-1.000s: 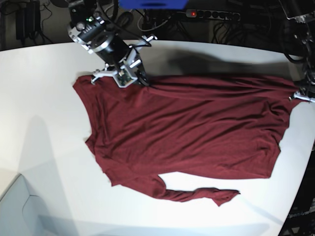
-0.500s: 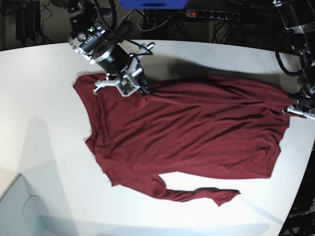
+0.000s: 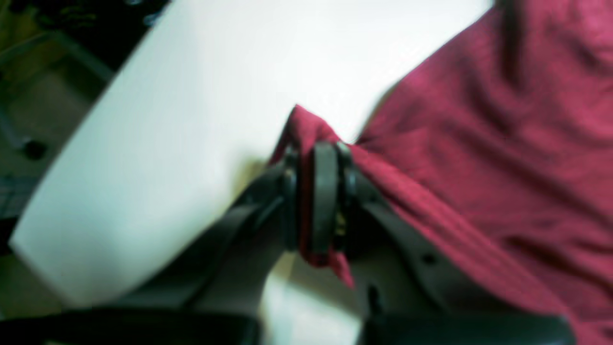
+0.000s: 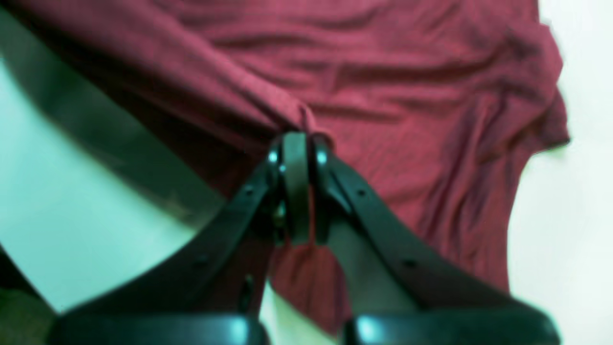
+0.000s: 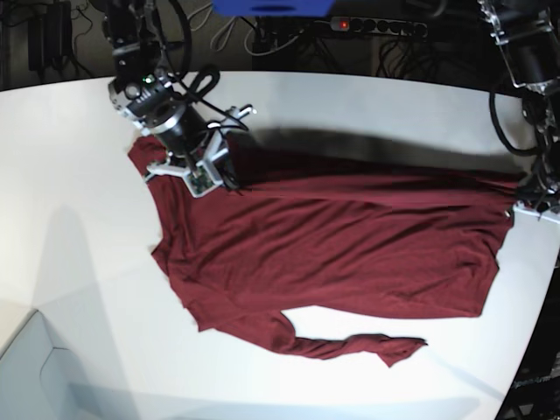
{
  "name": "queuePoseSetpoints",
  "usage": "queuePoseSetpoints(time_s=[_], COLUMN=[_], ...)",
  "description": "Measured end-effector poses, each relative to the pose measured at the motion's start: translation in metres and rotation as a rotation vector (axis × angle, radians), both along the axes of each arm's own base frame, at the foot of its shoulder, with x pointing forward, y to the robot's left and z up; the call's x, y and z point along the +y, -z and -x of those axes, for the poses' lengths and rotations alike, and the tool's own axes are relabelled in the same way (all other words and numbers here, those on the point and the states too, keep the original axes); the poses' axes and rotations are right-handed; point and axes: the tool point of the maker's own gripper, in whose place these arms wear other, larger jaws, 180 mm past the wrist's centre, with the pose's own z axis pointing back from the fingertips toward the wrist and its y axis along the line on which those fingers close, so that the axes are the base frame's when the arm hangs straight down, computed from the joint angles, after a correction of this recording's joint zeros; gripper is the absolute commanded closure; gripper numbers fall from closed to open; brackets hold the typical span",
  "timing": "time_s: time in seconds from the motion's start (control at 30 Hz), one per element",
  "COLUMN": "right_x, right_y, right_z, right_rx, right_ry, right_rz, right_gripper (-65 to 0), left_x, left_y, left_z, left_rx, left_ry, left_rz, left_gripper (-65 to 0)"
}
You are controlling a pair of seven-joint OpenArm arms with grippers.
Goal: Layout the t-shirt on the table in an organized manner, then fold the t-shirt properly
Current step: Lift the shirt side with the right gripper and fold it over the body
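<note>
The dark maroon t-shirt (image 5: 332,245) lies spread across the white table (image 5: 70,175), with a long sleeve (image 5: 350,346) trailing along its near side. At the shirt's far left part, my right gripper (image 5: 229,185) is shut on a pinch of cloth. The right wrist view shows that gripper (image 4: 297,143) closed on a raised fold of the t-shirt (image 4: 407,96). My left gripper (image 5: 518,203) holds the far right corner by the table's right edge. In the left wrist view this gripper (image 3: 318,153) is shut on the edge of the t-shirt (image 3: 503,143), over the table (image 3: 191,96).
A power strip (image 5: 376,26) and cables lie behind the table's far edge. The curved table edge (image 5: 538,297) runs close to the shirt's right side. A pale block (image 5: 26,367) sits at the near left corner. Bare tabletop lies left of the shirt and in front of it.
Both grippers have moved toward the table's near side, dragging the shirt's far edge with them. The right gripper has also shifted left. The far edge now lies lower and straighter.
</note>
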Motion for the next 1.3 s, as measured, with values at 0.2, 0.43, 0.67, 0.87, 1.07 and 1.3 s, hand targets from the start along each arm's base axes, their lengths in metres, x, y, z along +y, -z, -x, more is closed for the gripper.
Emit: queuePoseSetpoints(time_s=[0.2,0.43,0.67,0.87,1.07,1.3], right_x=[0.000,-0.002,-0.003,-0.005,-0.007,-0.007], right_y=[0.006,0.017,0.017,0.013,0.017,0.016], right_z=[0.000,-0.014,-0.026,-0.036,-0.051,-0.061], right_rx=[0.013,0.031,0.025,0.010,0.010,0.002], right_ry=[0.000,0.005,0.008,0.009,0.013,0.015], right_rz=[-0.002,0.009,0.014,0.017,0.020,0.020], right_gripper=[0.0,0.0,0.0,0.0,0.0,0.0], left_x=[0.002,-0.025,-0.021,-0.013,-0.008,-0.009], left_y=[-0.003,-0.013,-0.020,-0.008,-0.008,-0.002], left_z=[-0.004,-0.038,-0.053,-0.049,-0.056,-0.059], left_rx=[-0.011,-0.039,-0.055,-0.053,-0.080,-0.079], left_ry=[-0.003,0.094,0.076,0.053,0.037,0.026], left_rz=[-0.006,-0.021,-0.013,-0.020,-0.024,-0.012], left_gripper=[-3.2,-3.2,-3.2,-3.2,-3.3,-3.4])
